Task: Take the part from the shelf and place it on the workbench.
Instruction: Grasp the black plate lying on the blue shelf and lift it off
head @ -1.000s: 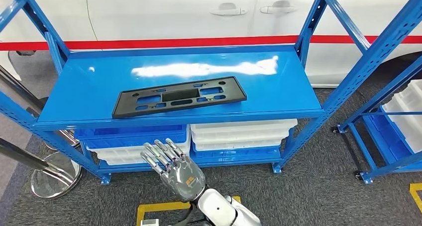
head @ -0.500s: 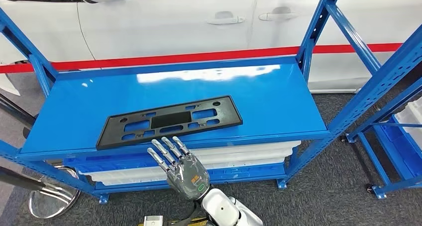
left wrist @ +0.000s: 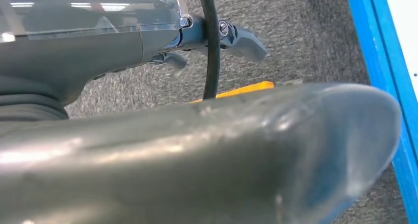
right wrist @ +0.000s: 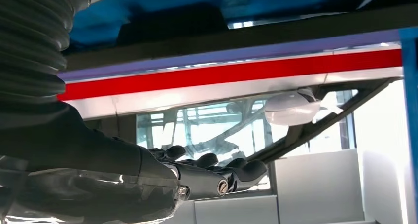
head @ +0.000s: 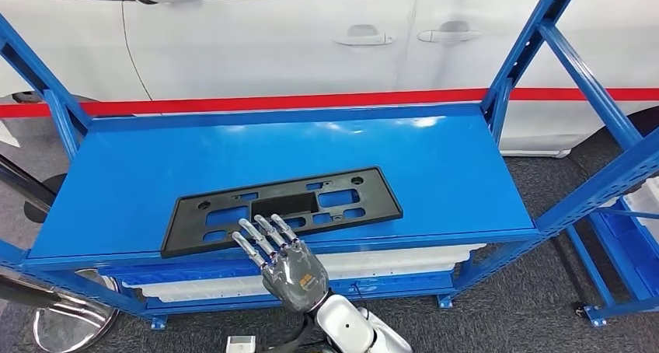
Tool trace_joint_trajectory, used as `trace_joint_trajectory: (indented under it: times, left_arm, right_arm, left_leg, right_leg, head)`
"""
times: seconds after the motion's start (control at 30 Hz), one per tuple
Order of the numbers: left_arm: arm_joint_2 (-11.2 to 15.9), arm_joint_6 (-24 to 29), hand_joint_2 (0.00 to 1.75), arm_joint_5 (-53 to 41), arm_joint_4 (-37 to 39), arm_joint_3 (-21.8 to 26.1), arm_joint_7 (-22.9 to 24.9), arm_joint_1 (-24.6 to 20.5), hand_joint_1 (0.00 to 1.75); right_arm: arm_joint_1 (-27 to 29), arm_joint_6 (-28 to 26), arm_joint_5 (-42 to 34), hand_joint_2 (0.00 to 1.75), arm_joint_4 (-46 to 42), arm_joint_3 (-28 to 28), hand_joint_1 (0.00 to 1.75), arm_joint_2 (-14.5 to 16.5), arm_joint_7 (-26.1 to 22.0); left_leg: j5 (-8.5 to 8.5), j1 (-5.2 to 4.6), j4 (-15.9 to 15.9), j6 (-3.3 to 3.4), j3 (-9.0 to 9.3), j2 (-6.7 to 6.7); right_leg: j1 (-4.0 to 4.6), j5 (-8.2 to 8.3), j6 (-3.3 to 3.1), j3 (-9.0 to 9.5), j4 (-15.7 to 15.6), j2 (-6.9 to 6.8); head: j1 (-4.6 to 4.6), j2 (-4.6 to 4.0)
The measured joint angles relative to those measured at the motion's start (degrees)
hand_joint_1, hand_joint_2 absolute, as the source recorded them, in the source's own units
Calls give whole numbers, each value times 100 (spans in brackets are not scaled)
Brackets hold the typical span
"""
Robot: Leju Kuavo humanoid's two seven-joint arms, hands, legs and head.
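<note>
The part (head: 284, 207) is a long flat black plastic plate with several cut-outs, lying slightly askew near the front of the blue shelf (head: 443, 159). My right hand (head: 284, 261) is raised at the shelf's front edge with its fingers spread and straight; the fingertips (head: 260, 230) overlap the part's near edge and hold nothing. In the right wrist view the fingers (right wrist: 217, 177) stretch out flat in front of the car's window. My left hand (left wrist: 197, 135) hangs over the grey carpet, its thick thumb close to the lens and its dark fingers (left wrist: 241, 36) holding nothing.
A white car (head: 272, 42) with a red stripe stands behind the shelf. White bins (head: 388, 261) sit on the lower level. Blue uprights (head: 536, 42) frame the shelf, another blue rack (head: 622, 236) stands at the right, and a chrome stand base (head: 62, 326) at the left.
The camera has drawn closer and shifted, so the shelf looks larger. My right hand has barely moved, but its fingertips now appear to overlap the part's front edge.
</note>
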Motion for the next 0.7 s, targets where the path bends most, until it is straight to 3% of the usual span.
trace_joint_trajectory:
  times: [0.07, 0.13, 0.2, 0.3, 0.4, 0.43, 0.47, 0.5, 0.6, 0.63, 0.7]
  left_arm:
    - [-7, -7, 0, -8, 1, 0, 10, 4, 0]
    - [-17, -13, 0, -14, 1, 0, 10, -6, 0]
    - [-21, -15, 0, -28, 1, 0, 10, -17, 0]
    - [-21, -20, 0, -47, 0, -1, 9, -29, 0]
    - [-25, -31, 0, -55, -1, -2, 9, -36, 0]
    - [-22, -32, 0, -56, -1, -1, 10, -32, 0]
    - [-20, -32, 0, -59, -1, -1, 11, -28, 0]
    - [-19, -31, 0, -61, -1, 0, 11, -26, 0]
    - [-15, -31, 0, -69, -1, -2, 14, -34, 0]
    - [-14, -32, 0, -72, -1, -2, 18, -41, 0]
    - [-15, -31, 0, -83, -1, -2, 28, -46, 0]
  right_arm:
    - [-44, 1, 11, 175, 67, 0, 0, 0, 101]
    - [-113, 8, 13, 175, 149, 0, 0, 5, 166]
    - [-166, 27, 13, 175, 230, 0, 0, 17, 214]
    - [-232, 85, 10, 175, 365, 0, 0, 58, 285]
    - [-320, 120, -2, 175, 562, 0, 0, 110, 356]
    - [-336, 120, -9, 175, 632, 0, 0, 115, 373]
    - [-346, 120, -17, 175, 696, 0, 0, 117, 385]
    - [-354, 120, -26, 175, 752, 0, 0, 120, 397]
    - [-404, 131, -38, 175, 863, 0, 0, 152, 416]
    - [-429, 139, -43, 175, 892, 0, 0, 164, 420]
    - [-468, 153, -59, 175, 955, 0, 0, 183, 425]
  left_leg:
    - [-56, -6, -1, -20, 88, -10]
    - [-99, -24, 6, -67, 123, -19]
    - [-113, -35, -8, -133, 120, -16]
    - [-240, -25, 128, -224, 85, 0]
    - [-716, -7, 1096, -298, -356, 2]
    - [-810, 0, 1404, -318, -518, 2]
    - [-797, 7, 1529, -332, -599, 3]
    - [-679, 15, 1442, -338, -578, 4]
    - [-129, 20, 371, -317, -102, 8]
    - [-48, 9, 117, -289, 14, 4]
    - [-42, -23, -15, -223, 70, -7]
  right_leg:
    - [18, 515, -62, 247, -720, -5]
    - [51, 753, -129, 478, -1306, -10]
    - [71, 733, -162, 523, -1449, -4]
    - [19, 757, -241, 593, -1558, -7]
    - [9, 753, -297, 647, -1597, -32]
    - [12, 747, -302, 652, -1595, -36]
    - [13, 741, -302, 657, -1592, -37]
    - [12, 733, -295, 664, -1588, -34]
    - [14, 686, -240, 684, -1541, -19]
    - [23, 674, -214, 679, -1524, -16]
    - [36, 673, -164, 664, -1518, -11]
  head:
    - [0, 0]
    - [-1, 0]
    - [0, 0]
    - [-1, 0]
    - [-2, 0]
    - [-2, 0]
    - [-2, 0]
    - [-2, 0]
    - [-2, 0]
    - [-2, 0]
    - [-2, 0]
